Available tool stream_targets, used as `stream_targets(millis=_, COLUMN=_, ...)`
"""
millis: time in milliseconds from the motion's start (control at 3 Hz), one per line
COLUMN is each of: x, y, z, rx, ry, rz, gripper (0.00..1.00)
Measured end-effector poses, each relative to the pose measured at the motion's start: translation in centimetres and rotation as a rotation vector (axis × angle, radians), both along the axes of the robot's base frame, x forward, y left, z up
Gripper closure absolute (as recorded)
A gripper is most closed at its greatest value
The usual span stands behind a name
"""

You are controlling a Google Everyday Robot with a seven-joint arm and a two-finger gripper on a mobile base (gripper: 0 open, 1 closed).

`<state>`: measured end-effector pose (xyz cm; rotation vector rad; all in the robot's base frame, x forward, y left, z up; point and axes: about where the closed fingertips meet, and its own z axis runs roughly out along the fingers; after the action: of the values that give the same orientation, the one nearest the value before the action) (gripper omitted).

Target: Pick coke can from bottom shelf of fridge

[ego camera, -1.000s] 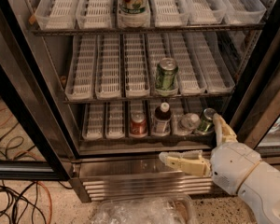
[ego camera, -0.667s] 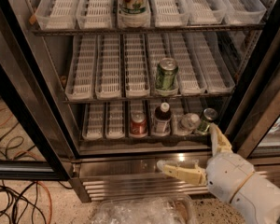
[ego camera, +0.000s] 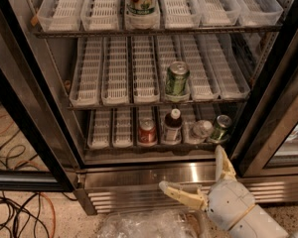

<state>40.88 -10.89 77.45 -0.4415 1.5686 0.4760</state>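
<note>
Hovering below and right of the coke can (ego camera: 147, 131), with claw (ego camera: 191, 168) spread wide, holding nothing. Probably held agape to straddle it on the bottom shelf (ego camera: 102, 131).
</note>
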Motion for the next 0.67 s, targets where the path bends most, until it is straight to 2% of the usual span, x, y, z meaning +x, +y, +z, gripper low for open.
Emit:
stream_targets(millis=333, x=0.42, y=0.83, z=-3.90, rx=0.004, ry=0.018, rz=-0.032, gripper=0.00)
stream_targets(millis=667, x=0.43, y=0.67, z=-4.56, rx=0.002, ry=0.023, rz=-0.024, gripper=0.00)
